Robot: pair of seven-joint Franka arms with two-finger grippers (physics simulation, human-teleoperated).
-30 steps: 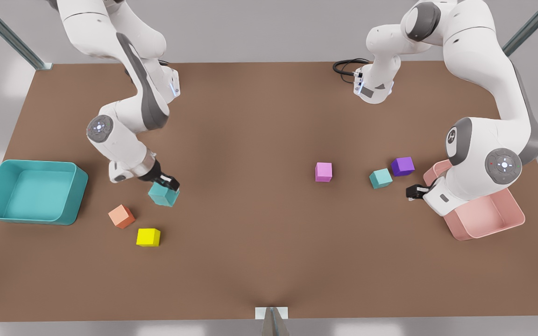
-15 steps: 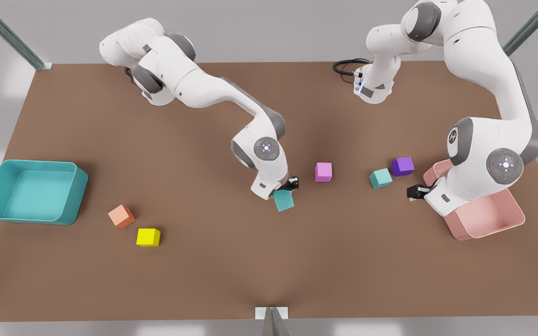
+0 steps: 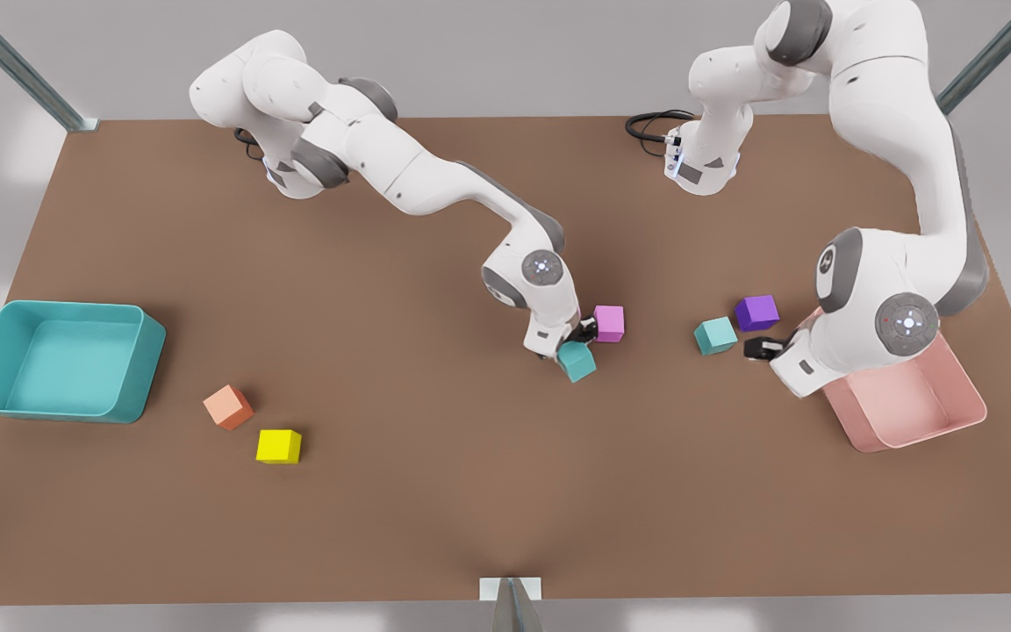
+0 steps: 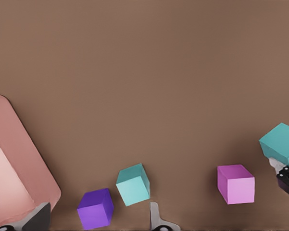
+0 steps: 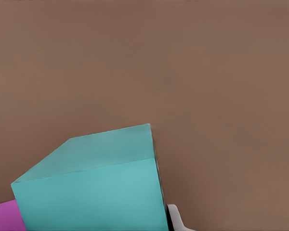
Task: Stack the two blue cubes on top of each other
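The task is about half done, by my judgement: one cube is picked up, and the stacking itself is not yet done. Nearest the front camera, the right gripper (image 3: pixel 577 344) pinches the carried blue cube (image 3: pixel 577 362), tilted and clear of the table (image 3: pixel 435 491), just in front of the pink cube (image 3: pixel 609 323) and close beside it. The resting blue cube (image 3: pixel 715 335) sits on the table to the front view's right of the pink cube, well apart from it, with the purple cube (image 3: pixel 756 312) just behind. The left gripper (image 3: pixel 762 348) hovers low beside those two, farther from the pink cube than they are, its fingers (image 4: pixel 156 219) spread and holding nothing. What is left: set the held cube down on the table, then pick up its twin with the left gripper and set it on top.

The right wrist view shows the held cube's faces up close, with a sliver of the pink cube beside it. The left wrist view shows the gap between the resting blue cube and the purple cube, which the front view makes look smaller.
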